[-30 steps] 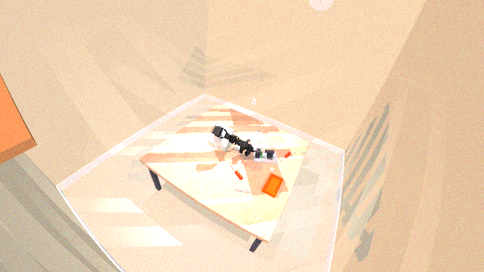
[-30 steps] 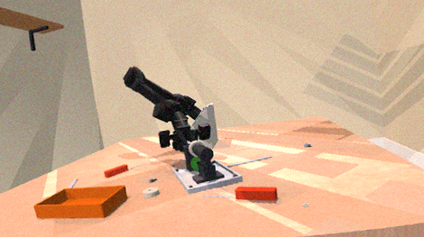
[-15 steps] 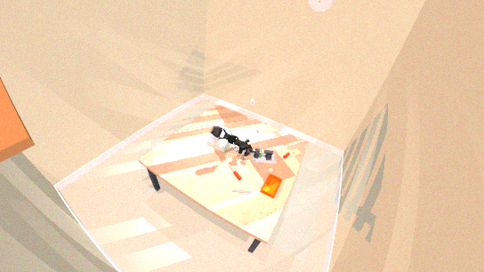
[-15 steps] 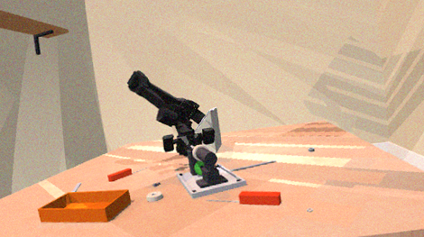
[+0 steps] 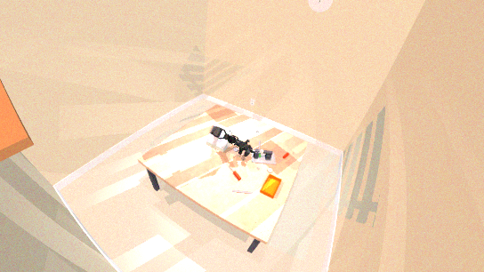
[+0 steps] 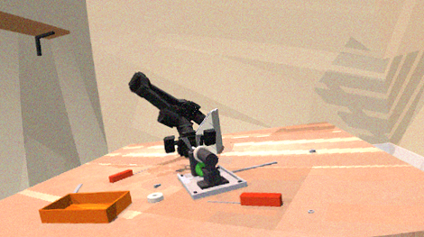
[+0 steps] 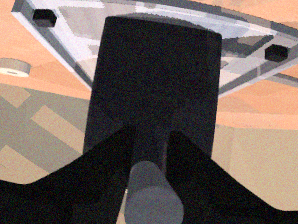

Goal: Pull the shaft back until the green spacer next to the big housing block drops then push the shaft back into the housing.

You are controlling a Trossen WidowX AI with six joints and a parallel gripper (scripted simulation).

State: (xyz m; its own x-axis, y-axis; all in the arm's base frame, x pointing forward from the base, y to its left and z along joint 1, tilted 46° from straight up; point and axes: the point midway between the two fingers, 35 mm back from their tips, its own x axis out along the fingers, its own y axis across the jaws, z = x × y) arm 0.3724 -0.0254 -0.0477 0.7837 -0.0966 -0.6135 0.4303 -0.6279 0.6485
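1. Black blocks [image 5: 269, 155] [image 6: 212, 177] [image 7: 155, 75] stand upright; I judge the pull-back well along.
2. My gripper [image 5: 253, 152] [image 6: 188, 149] [image 7: 150, 137] is closed on the grey shaft [image 7: 154, 202]; pushing home and release remain.
3. The green spacer [image 5: 259, 156] [image 6: 200, 169] sits low between the blocks; whether it's fully off, I can't tell.

Tray [image 5: 262, 192] [image 6: 75, 217] orange; spacer [image 6: 200, 169] grn; screwdriver handles [image 6: 261, 199] red.
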